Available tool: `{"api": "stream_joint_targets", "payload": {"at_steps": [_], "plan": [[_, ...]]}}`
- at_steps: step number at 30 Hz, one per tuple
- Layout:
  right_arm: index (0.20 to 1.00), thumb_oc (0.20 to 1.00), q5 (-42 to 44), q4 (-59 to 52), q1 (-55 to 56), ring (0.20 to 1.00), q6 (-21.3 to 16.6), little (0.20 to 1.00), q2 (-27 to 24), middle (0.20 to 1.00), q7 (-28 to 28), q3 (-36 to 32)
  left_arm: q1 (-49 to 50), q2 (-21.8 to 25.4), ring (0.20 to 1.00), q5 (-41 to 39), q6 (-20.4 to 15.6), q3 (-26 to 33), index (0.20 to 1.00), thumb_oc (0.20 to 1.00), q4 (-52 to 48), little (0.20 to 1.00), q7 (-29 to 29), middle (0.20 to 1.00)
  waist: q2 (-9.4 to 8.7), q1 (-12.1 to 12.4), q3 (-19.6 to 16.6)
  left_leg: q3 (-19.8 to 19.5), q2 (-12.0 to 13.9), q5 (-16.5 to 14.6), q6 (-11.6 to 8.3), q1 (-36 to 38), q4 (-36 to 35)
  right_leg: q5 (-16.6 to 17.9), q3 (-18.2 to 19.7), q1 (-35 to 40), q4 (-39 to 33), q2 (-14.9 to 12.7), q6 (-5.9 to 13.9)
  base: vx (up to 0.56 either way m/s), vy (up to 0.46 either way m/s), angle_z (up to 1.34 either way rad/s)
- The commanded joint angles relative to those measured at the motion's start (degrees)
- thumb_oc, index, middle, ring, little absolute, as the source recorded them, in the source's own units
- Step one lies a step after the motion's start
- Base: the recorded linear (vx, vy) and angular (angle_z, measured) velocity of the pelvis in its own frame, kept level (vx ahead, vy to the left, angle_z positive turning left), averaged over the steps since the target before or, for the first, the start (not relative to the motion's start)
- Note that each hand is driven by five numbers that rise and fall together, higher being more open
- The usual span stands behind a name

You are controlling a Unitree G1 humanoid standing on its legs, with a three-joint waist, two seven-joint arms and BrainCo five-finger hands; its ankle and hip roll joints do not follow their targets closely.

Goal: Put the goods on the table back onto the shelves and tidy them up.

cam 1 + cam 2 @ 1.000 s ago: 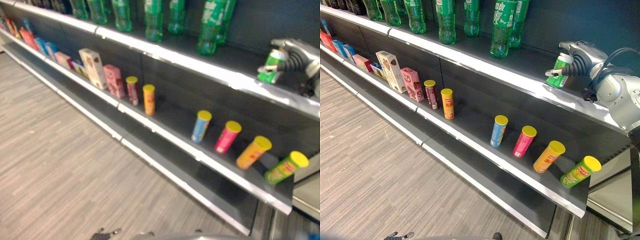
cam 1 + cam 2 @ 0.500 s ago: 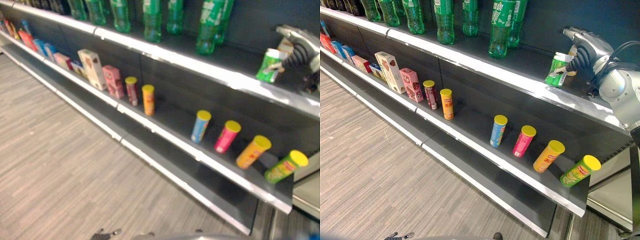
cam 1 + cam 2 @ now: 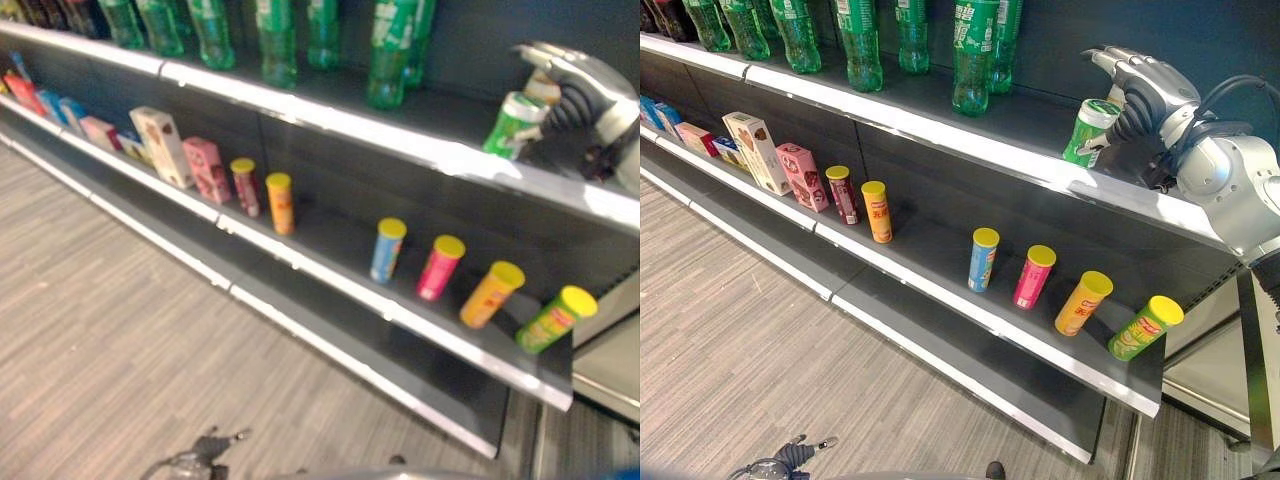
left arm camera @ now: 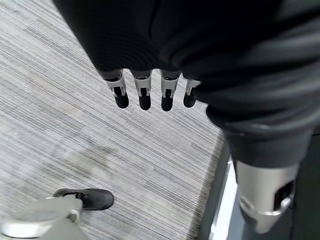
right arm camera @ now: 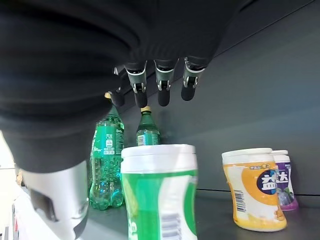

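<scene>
The green bottles (image 3: 862, 45) keep their necks below the picture's upper edge. The purple tub (image 5: 286, 180) stands half hidden behind the orange tub (image 5: 255, 187). The green tub (image 5: 160, 192) is cut off below.

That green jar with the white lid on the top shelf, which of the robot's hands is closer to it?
The right. The right hand is up at the top shelf right beside the green jar, fingers open above it. The left hand hangs low over the floor.

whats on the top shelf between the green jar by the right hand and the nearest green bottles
Nothing: bare dark shelf separates the green jar from the green bottles, as the right eye view shows. The right hand sits open at the jar's right side.
</scene>
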Motion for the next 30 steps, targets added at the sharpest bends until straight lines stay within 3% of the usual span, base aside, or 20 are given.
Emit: {"api": "stream_joint_targets", "payload": {"at_steps": [1, 7, 12, 21, 30], "plan": [[1.0, 1.0, 1.59, -2.09, -5.26, 1.0, -0.24, 1.0, 0.4, 1.0, -5.52, -4.54, -2.74, 1.93, 1.0, 0.84, -0.79, -2.68, 1.0, 1.0, 3.18, 1.0, 0.76, 1.0, 0.2, 1.1, -0.55, 6.49, 2.28, -4.01, -3.75, -1.58, 0.02, -6.2, -1.72, 2.83, 0.43, -1.5, 2.3, 0.0, 0.0, 0.0], [1.0, 1.0, 2.03, -8.45, 1.74, 1.0, -1.01, 1.0, 4.72, 1.0, -10.64, -17.58, -2.5, 0.82, 1.0, 1.2, -0.69, -2.32, 1.0, 1.0, 3.09, 1.0, 1.49, 1.0, 1.55, 1.18, -0.67, 6.33, 2.28, -4.2, -3.47, -1.61, 0.02, -6.63, -1.64, 2.9, 0.43, -1.39, 2.11, 0.0, 0.0, 0.0], [1.0, 1.0, 5.23, -16.69, 9.83, 1.0, -2.75, 1.0, 9.57, 1.0, -11.03, -26.66, -1.84, -0.13, 1.0, 1.6, -0.54, -2.35, 1.0, 1.0, 2.7, 1.0, 1.83, 1.0, 2.56, 1.09, -0.49, 6.09, 2.26, -4.13, -3.32, -1.8, 0.02, -6.91, -1.62, 2.77, 0.43, -1.28, 1.91, 0.0, 0.0, 0.0], [1.0, 1.0, 10.93, -23.84, 14.94, 1.0, -5.19, 1.0, 9.85, 1.0, -2.71, -24.51, -1.05, -0.32, 1.0, 1.97, -1.03, -2.31, 1.0, 1.0, 1.37, 1.0, 0.39, 1.0, 3.28, 0.98, 0.05, 6.2, 2.35, -3.72, -3.36, -2.19, 0.02, -6.85, -1.63, 2.48, 0.43, -1.17, 1.72, 0.0, 0.0, 0.0], [1.0, 1.0, 10.76, -26.93, 16.83, 1.0, -7.23, 1.0, 12.08, 1.0, -3.96, -28.05, -0.72, -0.75, 1.0, 2.33, -1.3, -2.73, 1.0, 1.0, 0.62, 1.0, 0.24, 1.0, 3.48, 1.14, -0.01, 6.25, 2.34, -3.91, -3.23, -1.99, 0.02, -7.07, -1.66, 2.7, 0.43, -1.12, 1.76, 0.0, 0.0, 0.0]]}}
